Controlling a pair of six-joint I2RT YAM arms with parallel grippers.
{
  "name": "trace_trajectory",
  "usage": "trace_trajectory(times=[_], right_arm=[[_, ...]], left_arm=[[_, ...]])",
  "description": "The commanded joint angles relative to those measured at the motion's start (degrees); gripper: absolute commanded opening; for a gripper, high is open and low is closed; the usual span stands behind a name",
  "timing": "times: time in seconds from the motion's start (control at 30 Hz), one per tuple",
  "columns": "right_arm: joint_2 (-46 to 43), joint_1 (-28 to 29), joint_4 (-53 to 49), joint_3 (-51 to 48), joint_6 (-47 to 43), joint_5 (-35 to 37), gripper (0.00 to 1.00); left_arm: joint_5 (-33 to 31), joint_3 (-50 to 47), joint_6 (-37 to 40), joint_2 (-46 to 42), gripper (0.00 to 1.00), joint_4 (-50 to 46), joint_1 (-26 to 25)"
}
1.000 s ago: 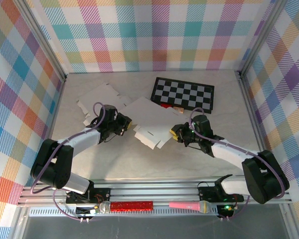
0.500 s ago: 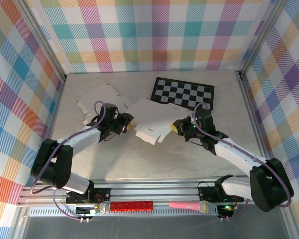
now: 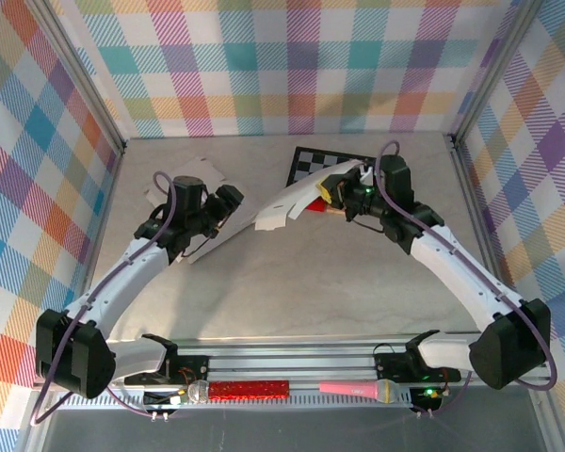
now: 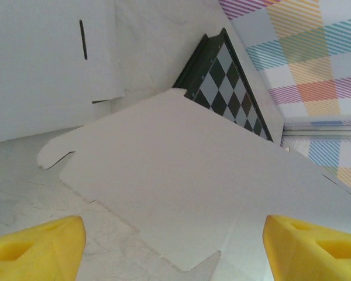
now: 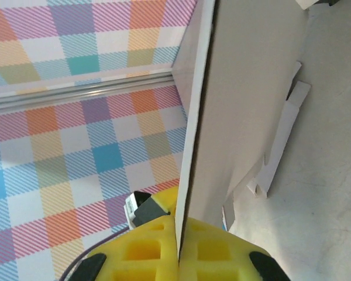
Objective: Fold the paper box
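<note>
Left arm (image 3: 122,278) extended, left tool (image 3: 224,201) spread wide, right arm (image 3: 452,268) stretched forward, right tool (image 3: 331,192) pinched shut

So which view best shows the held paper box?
Right wrist: the paper box edge is clamped in the shut right end effector. Top external shows it lifted, small; left wrist, its flat face.

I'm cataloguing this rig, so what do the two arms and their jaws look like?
The left arm and right arm have white links, black joints and black bases. A purple cable runs along each. The jaws are bright yellow blocks with moulded square recesses.
</note>
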Motion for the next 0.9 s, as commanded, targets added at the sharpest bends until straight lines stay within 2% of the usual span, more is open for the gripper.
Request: trace_trajectory(times=[0.0,0.13,0.2,0.33,0.6,0.67,0.87], right_arm=[[-2.64,-0.16,-19.09,8.89,-2.16,10.53,0.00],[-4.30,0.35,-40.76,17.74,-0.45,18.57,0.00],[-4.00,0.83,-46.27,20.74,0.26,19.98,0.00],[-2.53,1.90,-38.72,19.64,0.31,17.12,0.00],[6.58,1.91,-23.55,21.62,-0.44,9.09,0.00],[8.26,2.04,-24.93,24.80,-1.74,8.26,0.00],[6.43,1.33,-29.11,29.77,-9.12,14.31,0.00]], left_arm=[[-2.55,4.18,3.60,-1.78,0.79,-5.92,0.04],[-0.12,7.94,4.46,-0.64,0.79,-7.83,0.04],[1.43,9.27,4.45,0.11,0.78,-8.34,0.04],[1.90,10.31,4.90,0.39,0.78,-8.71,0.04],[2.43,9.80,4.54,0.89,0.77,-7.73,-0.05],[2.49,9.86,4.46,0.78,0.77,-7.58,-0.12],[3.37,10.67,4.99,1.19,0.76,-8.08,-1.15]])
